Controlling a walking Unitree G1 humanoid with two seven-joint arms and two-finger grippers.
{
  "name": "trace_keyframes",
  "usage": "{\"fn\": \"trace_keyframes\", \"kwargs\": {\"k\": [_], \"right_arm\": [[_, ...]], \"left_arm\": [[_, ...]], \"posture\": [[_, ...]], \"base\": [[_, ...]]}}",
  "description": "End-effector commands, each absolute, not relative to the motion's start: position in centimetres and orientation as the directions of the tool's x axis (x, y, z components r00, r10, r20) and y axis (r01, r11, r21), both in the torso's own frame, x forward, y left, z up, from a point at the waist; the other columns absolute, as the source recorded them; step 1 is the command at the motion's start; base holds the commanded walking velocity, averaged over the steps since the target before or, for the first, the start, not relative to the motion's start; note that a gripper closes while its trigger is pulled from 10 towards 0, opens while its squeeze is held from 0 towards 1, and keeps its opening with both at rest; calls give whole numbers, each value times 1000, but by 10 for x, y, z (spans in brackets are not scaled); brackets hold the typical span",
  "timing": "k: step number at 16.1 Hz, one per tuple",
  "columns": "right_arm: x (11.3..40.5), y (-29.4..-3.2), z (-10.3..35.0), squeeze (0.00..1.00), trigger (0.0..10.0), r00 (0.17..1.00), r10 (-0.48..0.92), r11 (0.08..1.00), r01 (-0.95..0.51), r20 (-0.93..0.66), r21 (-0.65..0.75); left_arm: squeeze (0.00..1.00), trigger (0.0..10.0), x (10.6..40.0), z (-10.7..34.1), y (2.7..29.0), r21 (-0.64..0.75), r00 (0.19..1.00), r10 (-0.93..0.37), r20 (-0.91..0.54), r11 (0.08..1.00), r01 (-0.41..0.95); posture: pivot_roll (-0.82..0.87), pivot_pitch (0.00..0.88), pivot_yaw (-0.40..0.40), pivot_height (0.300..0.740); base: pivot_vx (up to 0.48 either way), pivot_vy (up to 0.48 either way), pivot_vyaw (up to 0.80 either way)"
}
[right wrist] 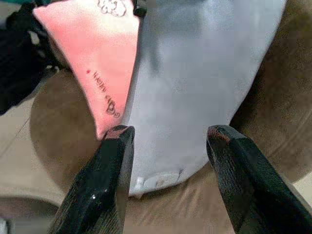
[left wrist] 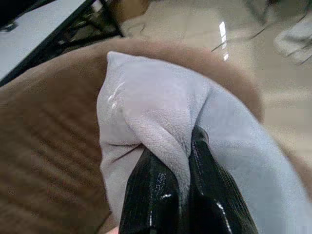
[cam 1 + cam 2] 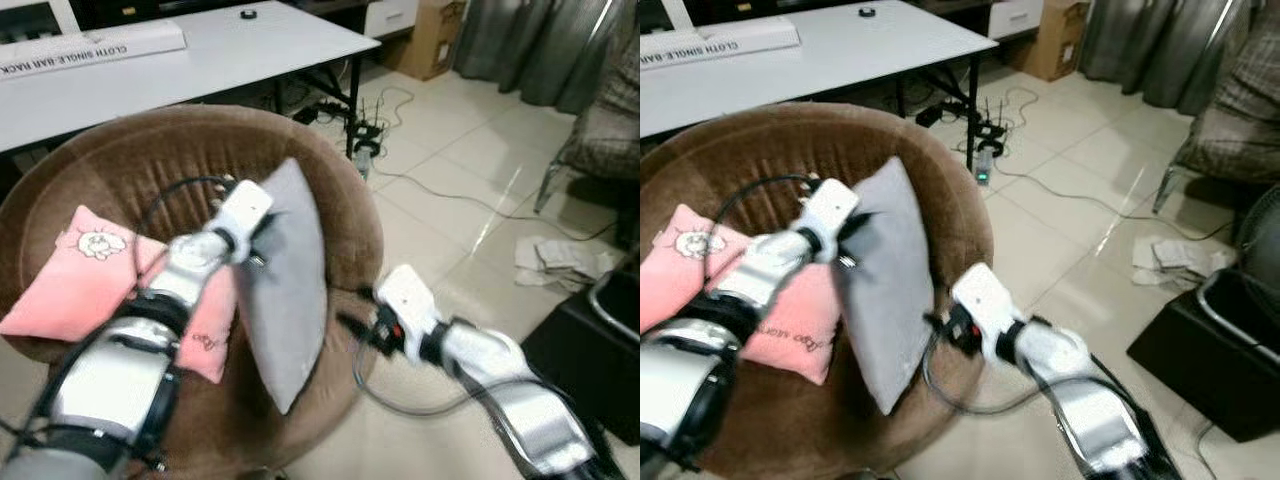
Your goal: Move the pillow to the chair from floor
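Here the grey pillow (image 3: pixel 285 285) is held upright over the seat of the brown chair (image 3: pixel 330 150), pinched at its upper edge by the left gripper (image 2: pixel 187 161); if released so, it could tip over the front rim toward the floor. The right gripper (image 1: pixel 168 136) is held just beside the pillow's lower edge, fingers spread wide and empty, while the pink pillow (image 3: pixel 70 280) is left lying on the seat.

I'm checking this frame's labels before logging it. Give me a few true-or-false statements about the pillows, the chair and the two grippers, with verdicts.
1. The left gripper pinches the grey pillow at its upper edge. True.
2. The grey pillow lies on the floor. False: it hangs over the brown chair.
3. The right gripper has its jaws open. True.
4. The pink pillow is on the white table. False: it rests in the chair.
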State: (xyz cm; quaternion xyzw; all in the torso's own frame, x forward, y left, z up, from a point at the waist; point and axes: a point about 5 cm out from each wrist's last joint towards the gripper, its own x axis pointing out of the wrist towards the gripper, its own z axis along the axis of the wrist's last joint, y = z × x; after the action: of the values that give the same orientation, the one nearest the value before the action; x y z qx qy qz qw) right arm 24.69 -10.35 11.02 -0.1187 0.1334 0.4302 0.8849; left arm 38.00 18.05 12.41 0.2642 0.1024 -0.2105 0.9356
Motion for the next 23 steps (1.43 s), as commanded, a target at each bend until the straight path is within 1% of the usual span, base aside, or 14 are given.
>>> {"fn": "trace_keyframes", "kwargs": {"k": [1,3,4,7,9,17,23], "right_arm": [[248,-107,117,0,10000,607,722,612,-784,-331,-104],[246,-107,122,0,10000,625,712,628,-771,-319,-107],[244,-105,125,0,10000,633,713,637,-765,-302,-99],[240,-102,128,0,10000,620,727,632,-772,-294,-64],[239,-103,128,0,10000,620,725,632,-772,-301,-65],[245,-100,130,0,10000,626,721,641,-765,-297,-58],[253,-97,131,0,10000,635,722,648,-760,-275,-54]], "left_arm": [[0,10000,383,131,181,525,896,-330,-298,727,442],[8,10000,382,130,196,586,904,-272,-329,692,421],[1000,10000,382,130,204,616,912,-236,-336,677,402],[1000,10000,382,137,217,659,925,-192,-328,655,369],[1000,10000,383,140,224,670,933,-166,-320,657,347],[1000,10000,384,150,237,667,946,-131,-295,681,302],[1000,10000,386,161,246,690,956,-100,-275,671,269]], "posture": [[-207,0,-30,740],[-228,0,-43,740],[-231,5,-45,740],[-233,13,-54,740],[-226,10,-58,740],[-212,0,-54,740],[-198,0,-46,740]], "base": [[0,0,0],[0,0,0],[0,0,0],[0,0,0],[0,0,0],[0,0,0],[0,0,0]]}}
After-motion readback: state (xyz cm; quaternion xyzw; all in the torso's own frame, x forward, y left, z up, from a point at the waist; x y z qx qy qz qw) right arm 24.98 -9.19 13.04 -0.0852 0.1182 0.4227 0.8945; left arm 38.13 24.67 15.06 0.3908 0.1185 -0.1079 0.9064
